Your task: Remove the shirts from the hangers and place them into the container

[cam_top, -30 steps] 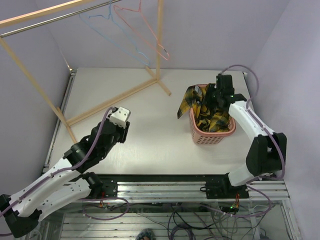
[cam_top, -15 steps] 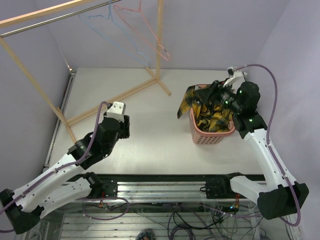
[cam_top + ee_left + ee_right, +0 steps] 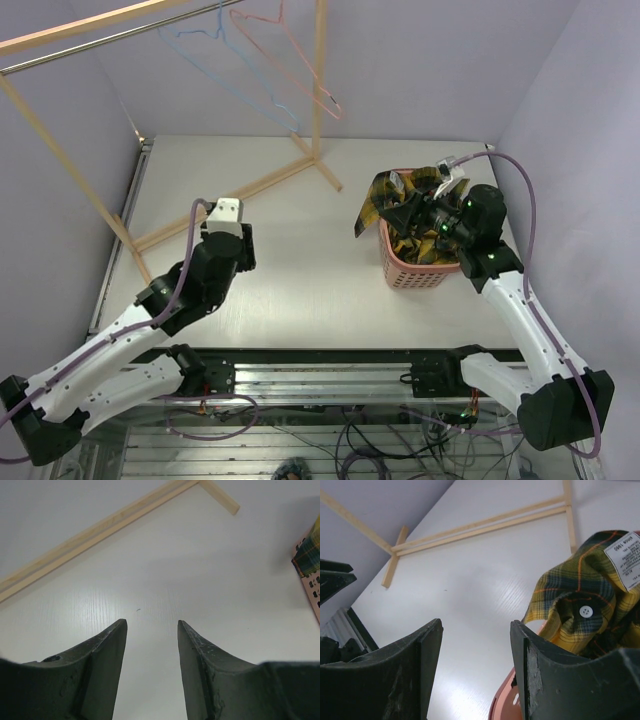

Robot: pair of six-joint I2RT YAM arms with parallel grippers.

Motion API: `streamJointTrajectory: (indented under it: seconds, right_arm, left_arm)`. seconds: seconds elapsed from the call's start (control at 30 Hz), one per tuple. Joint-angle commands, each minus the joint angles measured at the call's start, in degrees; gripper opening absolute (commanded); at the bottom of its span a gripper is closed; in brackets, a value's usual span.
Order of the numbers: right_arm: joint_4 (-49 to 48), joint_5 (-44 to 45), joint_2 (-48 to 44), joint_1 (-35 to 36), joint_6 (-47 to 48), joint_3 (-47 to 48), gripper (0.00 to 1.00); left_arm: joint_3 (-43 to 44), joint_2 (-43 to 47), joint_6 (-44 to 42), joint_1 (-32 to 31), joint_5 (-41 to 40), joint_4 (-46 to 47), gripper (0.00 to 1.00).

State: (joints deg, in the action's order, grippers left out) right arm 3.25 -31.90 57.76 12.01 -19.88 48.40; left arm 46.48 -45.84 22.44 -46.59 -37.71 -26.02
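The yellow-and-black plaid shirt [image 3: 385, 200] lies bunched in the salmon-pink container [image 3: 425, 272], one fold draped over its left rim. In the right wrist view the plaid shirt [image 3: 587, 597] and the container's rim [image 3: 504, 706] sit just right of my open, empty right gripper [image 3: 476, 622]. From above, the right gripper [image 3: 410, 212] hovers over the container, pointing left. My left gripper [image 3: 244, 243] is open and empty above bare table; its wrist view shows the left gripper [image 3: 151, 623] with nothing between the fingers. The blue hanger [image 3: 215, 60] and pink hanger [image 3: 290, 50] hang bare on the rail.
A wooden garment rack stands at the back left, its base beams [image 3: 240, 195] crossing the table; the beam [image 3: 100, 530] lies ahead of the left gripper. The container's corner [image 3: 312, 590] shows at the right edge of the left wrist view. Purple walls close in the table.
The right arm swung round; its gripper rose from the container's back and now points left over it. The left arm shifted slightly.
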Motion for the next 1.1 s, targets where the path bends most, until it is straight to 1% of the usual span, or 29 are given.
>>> streamJointTrajectory:
  seconds: [0.0, 0.17, 0.3, 0.37, 0.43, 0.5, 0.57, 0.6, 0.67, 0.77, 0.87, 0.97, 1.07]
  right_arm:
    - [-4.2, -3.3, -0.8, 0.3, -0.9, -0.8, 0.57]
    - [-4.3, -3.6, -0.6, 1.6, -0.9, -1.1, 0.57]
    - [-3.7, -2.9, -0.9, 2.6, -0.2, -1.2, 0.57]
    - [-3.4, -3.0, -0.6, 2.7, 0.0, -1.1, 0.57]
    - [-3.7, -3.2, -0.3, 2.9, 0.0, -1.1, 0.57]
    - [-4.0, -3.1, 0.1, 3.1, -0.7, -1.0, 0.58]
    - [-3.6, -3.0, 0.7, 3.3, -1.3, -0.5, 0.61]
    - [-3.5, -3.4, 0.9, 3.6, -1.1, -0.3, 0.63]
    - [-4.4, -3.5, 0.3, 4.3, -1.1, -0.6, 0.67]
    - [-7.0, -1.9, -1.4, 5.1, -1.7, -1.9, 0.7]
    - [-7.8, 0.9, -1.9, 5.2, -3.4, -2.6, 0.7]
    - [-4.3, 3.9, -0.4, 5.3, -4.3, -0.4, 0.67]
    - [-3.9, 4.4, -0.1, 5.4, -3.9, -0.3, 0.68]
  left_arm:
    - [0.8, 3.7, -1.4, 0.4, -0.3, 1.7, 0.56]
    - [-0.8, 7.8, -2.3, 0.5, -0.6, 3.3, 0.56]
    - [-0.6, 8.2, -1.7, 0.5, -1.9, 2.6, 0.54]
    - [-0.2, 7.4, -1.3, 0.5, -2.2, 2.0, 0.51]
    - [-0.2, 6.7, -2.4, 0.6, -1.0, 2.3, 0.46]
    - [-0.3, 6.4, -3.1, 0.6, 0.4, 2.9, 0.44]
    - [0.4, 6.4, -3.8, 0.5, 1.2, 2.5, 0.47]
    - [0.8, 6.8, -4.2, 0.5, 1.6, 2.2, 0.49]
    - [0.5, 8.2, -4.0, 0.5, 0.6, 2.6, 0.53]
    - [-1.4, 10.3, -3.4, 0.6, -0.5, 4.3, 0.55]
    - [-1.8, 11.0, -3.6, 0.6, -0.4, 4.3, 0.55]
    - [-1.3, 10.3, -3.7, 0.7, -0.8, 3.5, 0.55]
    - [-0.9, 9.1, -3.9, 0.7, -0.8, 3.1, 0.54]
